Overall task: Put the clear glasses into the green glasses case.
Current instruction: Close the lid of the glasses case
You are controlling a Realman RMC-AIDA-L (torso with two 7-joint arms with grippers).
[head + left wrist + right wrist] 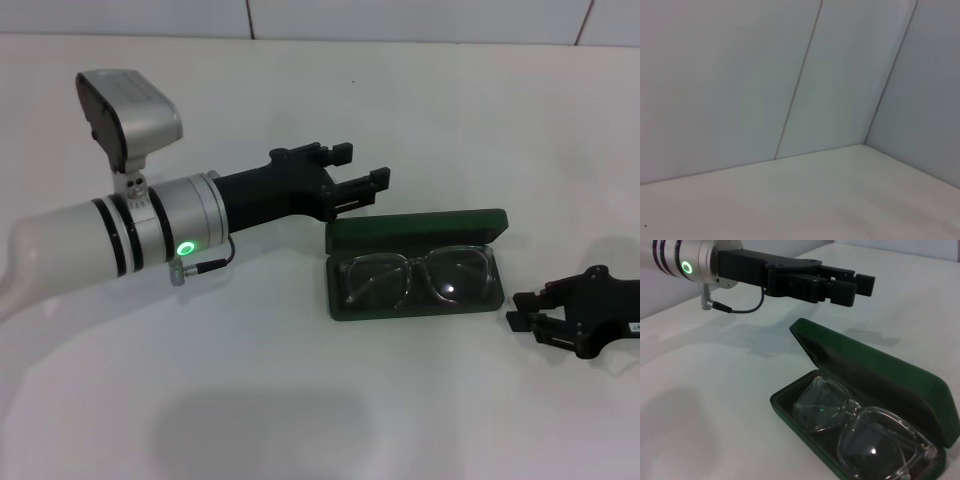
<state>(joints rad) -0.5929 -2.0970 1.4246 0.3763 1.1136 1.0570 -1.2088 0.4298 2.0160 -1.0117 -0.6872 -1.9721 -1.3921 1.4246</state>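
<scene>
Glasses (418, 277) sit folded inside the open green case (415, 305) on the white bench (300, 400), lid propped up behind. Left gripper (362, 177) hovers just past the lid's left end, jaws spread, holding nothing. Right gripper (528, 310) rests right of the case, jaws nearly closed.

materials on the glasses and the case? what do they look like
clear glasses: likely glossy transparent plastic; the dark case interior shows through frame and lenses, with bright glints on a lens. green glasses case: looks like a rigid shell with a matte dark green covering; the open lid holds its shape and shows only a dull sheen. The lining looks dark; its material is unclear.
</scene>
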